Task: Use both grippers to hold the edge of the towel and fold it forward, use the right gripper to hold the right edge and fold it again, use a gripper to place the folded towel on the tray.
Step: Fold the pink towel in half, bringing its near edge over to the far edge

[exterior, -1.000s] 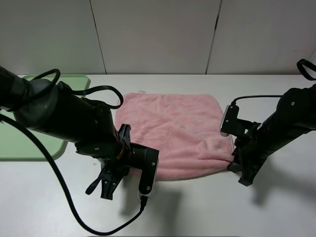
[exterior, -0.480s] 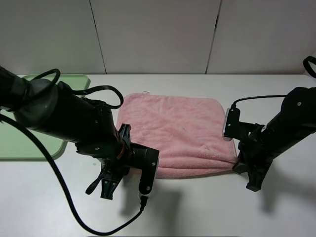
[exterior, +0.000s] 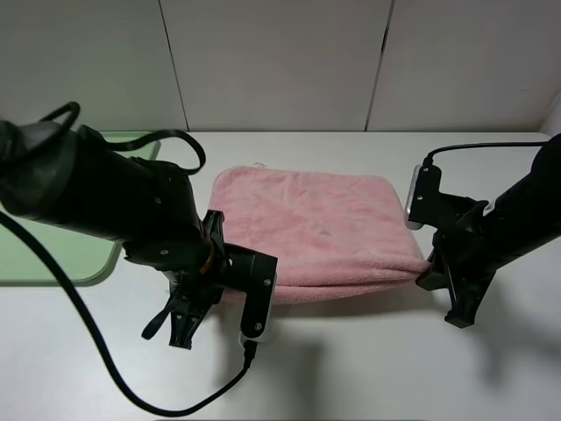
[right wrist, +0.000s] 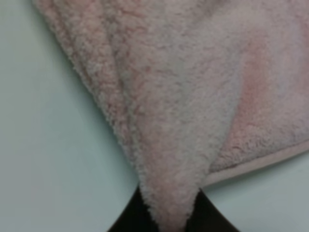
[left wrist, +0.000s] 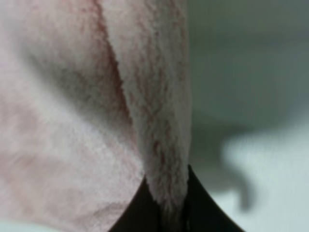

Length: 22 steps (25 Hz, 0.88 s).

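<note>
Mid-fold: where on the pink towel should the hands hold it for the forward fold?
Its near hem, at the two front corners, approached from the near side. The pink towel lies flat at the far edge, while the near edge hangs raised off the table. The left hand and right hand are shut on those corners.

white table (exterior: 368, 368), pale panelled wall (exterior: 280, 61)
</note>
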Motion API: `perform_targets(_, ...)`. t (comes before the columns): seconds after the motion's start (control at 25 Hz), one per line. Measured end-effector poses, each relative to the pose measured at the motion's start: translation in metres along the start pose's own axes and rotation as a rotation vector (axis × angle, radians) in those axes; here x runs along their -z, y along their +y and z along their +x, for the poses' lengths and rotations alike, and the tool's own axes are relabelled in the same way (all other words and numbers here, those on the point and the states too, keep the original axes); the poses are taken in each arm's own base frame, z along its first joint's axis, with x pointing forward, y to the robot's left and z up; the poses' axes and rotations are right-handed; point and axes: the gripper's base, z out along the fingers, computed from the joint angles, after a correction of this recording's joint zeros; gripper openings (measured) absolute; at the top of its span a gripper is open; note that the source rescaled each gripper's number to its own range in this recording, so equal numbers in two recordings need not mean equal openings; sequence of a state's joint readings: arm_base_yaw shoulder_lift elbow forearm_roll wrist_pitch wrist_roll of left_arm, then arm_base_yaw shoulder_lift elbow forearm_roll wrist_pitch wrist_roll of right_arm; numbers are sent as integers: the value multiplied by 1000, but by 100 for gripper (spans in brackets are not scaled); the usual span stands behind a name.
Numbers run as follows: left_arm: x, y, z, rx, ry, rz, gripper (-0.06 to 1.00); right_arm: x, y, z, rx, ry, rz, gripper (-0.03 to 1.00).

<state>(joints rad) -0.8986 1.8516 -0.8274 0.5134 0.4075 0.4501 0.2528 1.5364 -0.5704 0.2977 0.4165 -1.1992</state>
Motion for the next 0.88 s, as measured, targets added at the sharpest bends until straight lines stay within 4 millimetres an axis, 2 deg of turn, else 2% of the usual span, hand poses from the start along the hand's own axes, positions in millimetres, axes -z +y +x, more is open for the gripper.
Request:
perform_targets(0.28, 46, 7, 12, 63, -17, -68, 1, 27, 4, -2, -53, -42, 34, 0)
perform_targets(0.56, 80, 7, 21, 133, -49, -111, 0, 55, 13, -1, -113, -68, 53, 0)
perform_targets(0.68, 93, 3, 22, 138, -59, -125, 0, 69, 18, 0, -128, -83, 64, 0)
perform_targets(0.88, 107, -14, 9, 81, -56, -122, 0, 89, 29, 6, -130, -89, 70, 0)
